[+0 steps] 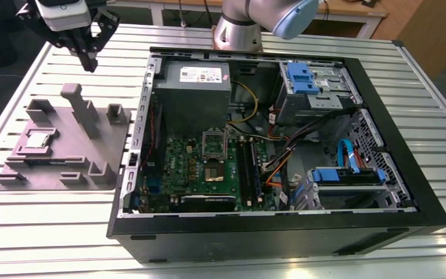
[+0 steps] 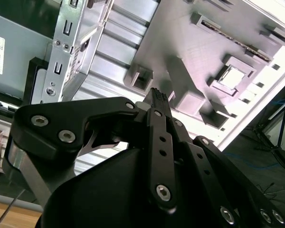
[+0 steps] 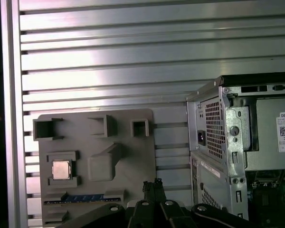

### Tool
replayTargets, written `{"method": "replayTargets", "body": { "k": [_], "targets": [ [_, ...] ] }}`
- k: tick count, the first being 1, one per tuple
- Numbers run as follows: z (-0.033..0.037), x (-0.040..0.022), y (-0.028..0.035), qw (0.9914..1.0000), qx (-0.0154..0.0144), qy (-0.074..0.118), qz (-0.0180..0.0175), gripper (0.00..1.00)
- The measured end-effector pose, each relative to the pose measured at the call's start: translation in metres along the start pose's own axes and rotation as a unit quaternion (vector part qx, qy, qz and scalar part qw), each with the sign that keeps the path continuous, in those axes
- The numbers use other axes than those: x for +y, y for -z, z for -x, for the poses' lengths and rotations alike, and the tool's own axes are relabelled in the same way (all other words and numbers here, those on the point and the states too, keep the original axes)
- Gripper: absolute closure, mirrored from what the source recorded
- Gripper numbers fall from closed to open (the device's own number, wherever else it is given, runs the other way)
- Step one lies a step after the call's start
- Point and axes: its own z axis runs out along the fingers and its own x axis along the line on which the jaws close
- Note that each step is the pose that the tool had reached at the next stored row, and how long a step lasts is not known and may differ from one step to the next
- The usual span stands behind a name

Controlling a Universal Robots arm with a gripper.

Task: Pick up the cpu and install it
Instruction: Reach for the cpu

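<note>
The cpu [image 1: 39, 139] is a small silvery square lying in a recess of the grey fixture plate [image 1: 91, 174], at the exterior view's left. It also appears in both wrist views, as the cpu [image 3: 61, 169] and the cpu [image 2: 232, 76]. My gripper [image 1: 90, 60] hangs above the table beyond the plate's far end, well clear of the chip. Its black fingers [image 2: 157, 97] are pressed together with nothing between them. In the open computer case, the green motherboard [image 1: 200, 174] lies flat with its metal socket frame [image 1: 214, 141] near the middle.
The black case [image 1: 285, 232] fills the middle and the exterior view's right of the slatted aluminium table [image 1: 53, 232]. Inside are a grey power supply [image 1: 195, 87], blue drive caddies [image 1: 301, 78] and loose cables [image 1: 285, 157]. One tall post rises from the fixture plate.
</note>
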Motion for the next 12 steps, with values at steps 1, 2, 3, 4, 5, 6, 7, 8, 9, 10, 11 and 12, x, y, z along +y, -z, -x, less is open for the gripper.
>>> {"method": "replayTargets", "body": {
  "k": [1, 2, 3, 4, 5, 6, 7, 8, 9, 10, 11, 12],
  "targets": [
    [-0.0005, -0.0001, -0.0001, 1.00000, 0.0000, 0.000, 0.0000, 0.90],
    [-0.0010, -0.0001, -0.0001, 1.00000, 0.0001, 0.000, 0.0000, 0.90],
    [-0.0016, -0.0001, -0.0002, 1.00000, 0.0001, 0.000, 0.0000, 0.90],
    [-0.0022, -0.0002, -0.0002, 1.00000, 0.0002, 0.000, 0.0000, 0.90],
    [-0.0028, -0.0002, -0.0003, 1.00000, 0.0002, 0.000, 0.0000, 0.90],
    [-0.0032, -0.0003, -0.0004, 1.00000, 0.0002, 0.000, 0.0000, 0.90],
    [-0.0036, -0.0003, -0.0004, 1.00000, 0.0003, 0.000, 0.0000, 0.90],
    [-0.0042, -0.0003, -0.0004, 1.00000, 0.0004, 0.000, 0.0000, 0.90],
    [-0.0048, -0.0004, -0.0005, 1.00000, 0.0004, 0.000, 0.0000, 0.90],
    [-0.0055, -0.0004, -0.0005, 1.00000, 0.0004, 0.000, 0.0000, 0.90],
    [-0.0061, -0.0005, -0.0006, 1.00000, 0.0004, 0.000, 0.0000, 0.90],
    [-0.0066, -0.0005, -0.0007, 1.00000, 0.0004, 0.000, 0.0000, 0.90]
  ]
}}
